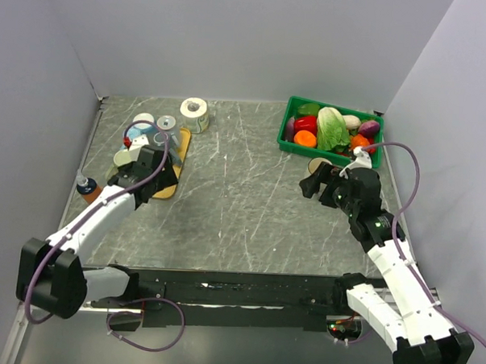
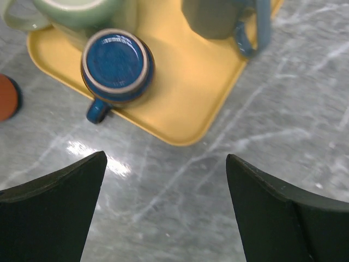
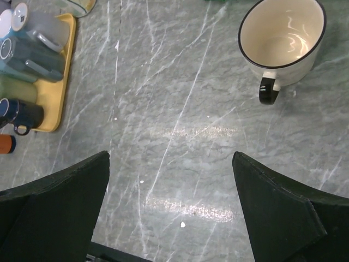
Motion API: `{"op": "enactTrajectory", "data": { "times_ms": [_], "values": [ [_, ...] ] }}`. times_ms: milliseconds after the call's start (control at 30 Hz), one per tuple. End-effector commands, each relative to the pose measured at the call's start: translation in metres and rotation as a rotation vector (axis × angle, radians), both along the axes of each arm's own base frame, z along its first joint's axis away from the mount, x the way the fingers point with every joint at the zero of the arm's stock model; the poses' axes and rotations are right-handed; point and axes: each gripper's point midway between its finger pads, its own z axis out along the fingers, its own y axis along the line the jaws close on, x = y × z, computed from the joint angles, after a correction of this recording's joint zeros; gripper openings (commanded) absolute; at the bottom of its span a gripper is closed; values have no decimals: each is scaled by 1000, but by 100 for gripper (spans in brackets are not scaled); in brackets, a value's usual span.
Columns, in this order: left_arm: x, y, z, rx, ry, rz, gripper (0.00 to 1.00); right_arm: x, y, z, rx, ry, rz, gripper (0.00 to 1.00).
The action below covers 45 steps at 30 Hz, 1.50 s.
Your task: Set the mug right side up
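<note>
A cream mug (image 3: 281, 38) with a black rim and black handle stands mouth up on the grey table, ahead and right of my right gripper (image 3: 170, 164). That gripper is open, empty and apart from the mug. From above only a sliver of the cream mug (image 1: 317, 164) shows behind the right gripper (image 1: 315, 183). A dark blue mug (image 2: 115, 65) sits bottom up at the near edge of the yellow tray (image 2: 185, 82). My left gripper (image 2: 166, 164) hangs open over bare table just short of the tray, holding nothing.
The tray also carries a pale green mug (image 2: 82, 13) and a grey-blue mug (image 2: 218, 16). An orange bottle (image 1: 88, 190) stands left of the tray, a tape roll (image 1: 194, 111) behind it. A green basket (image 1: 287, 144) of vegetables sits at the back right, close behind the cream mug.
</note>
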Motion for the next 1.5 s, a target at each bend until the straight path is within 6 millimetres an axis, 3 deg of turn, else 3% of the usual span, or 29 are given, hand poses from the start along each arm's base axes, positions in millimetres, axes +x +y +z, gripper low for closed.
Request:
{"op": "enactTrajectory", "data": {
  "times_ms": [0,167,467,1033,1100,1200,1467],
  "values": [
    [20,10,0,81,36,-45,96,4,12,16,42,-39,45,99],
    [30,23,-27,213,105,-48,96,4,17,15,35,-25,81,98],
    [33,40,-47,308,138,-6,96,-1,22,18,42,-28,123,98],
    [36,47,-91,253,218,-23,96,-4,26,10,88,13,114,96],
    [31,53,-91,264,257,32,97,-6,24,9,93,25,97,95],
    [30,47,-90,229,253,39,83,-5,26,12,113,13,99,91],
    [31,40,-65,150,138,45,71,-6,32,0,134,40,118,90]
  ]
}}
